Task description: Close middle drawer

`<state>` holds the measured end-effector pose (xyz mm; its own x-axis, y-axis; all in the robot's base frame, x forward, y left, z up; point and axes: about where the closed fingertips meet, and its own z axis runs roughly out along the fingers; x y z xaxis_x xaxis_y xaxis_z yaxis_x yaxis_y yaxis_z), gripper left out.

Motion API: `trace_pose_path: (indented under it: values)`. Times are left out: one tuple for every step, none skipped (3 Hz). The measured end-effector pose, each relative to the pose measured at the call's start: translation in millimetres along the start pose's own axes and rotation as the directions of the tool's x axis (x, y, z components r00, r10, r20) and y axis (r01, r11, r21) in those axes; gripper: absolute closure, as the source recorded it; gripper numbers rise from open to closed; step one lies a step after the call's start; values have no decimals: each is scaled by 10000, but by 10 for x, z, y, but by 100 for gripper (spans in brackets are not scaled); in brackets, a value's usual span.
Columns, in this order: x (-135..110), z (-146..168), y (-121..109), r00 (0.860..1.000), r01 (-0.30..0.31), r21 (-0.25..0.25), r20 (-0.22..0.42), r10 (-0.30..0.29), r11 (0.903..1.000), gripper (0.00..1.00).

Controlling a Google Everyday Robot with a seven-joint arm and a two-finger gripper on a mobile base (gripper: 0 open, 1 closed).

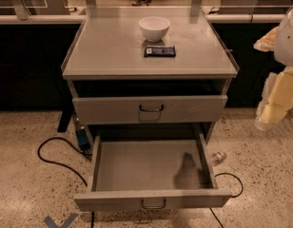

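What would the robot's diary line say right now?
middle drawer: pulled far out | pincer: right of cabinet, not touching drawer | step: closing not yet done

Cabinet top (108, 46) bears a white bowl (154, 28), a dark packet (160, 51) just beside — gripper (272, 110) off to its right.

This looks like a robotics lab or test bay rather than a home, though the blurred background leaves that partly open. A grey metal drawer cabinet (108, 49) stands on a speckled terrazzo floor (23, 189). Black cables (55, 152) trail loose over the floor, a blue tape cross (61, 221) is stuck down in front, and long dark-fronted counters (34, 19) run behind. The robot's pale gripper (269, 117) hangs at the right edge, beside the cabinet and apart from it.
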<state>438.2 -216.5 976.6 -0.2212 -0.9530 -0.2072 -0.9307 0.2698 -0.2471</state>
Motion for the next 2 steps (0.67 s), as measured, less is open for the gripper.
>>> trace_pose_path:
  values:
    - [15,60,48,10000,-12,6,79,12,10000,0]
    - [32,319,308,9972,-98,-124,744,107,9999,0]
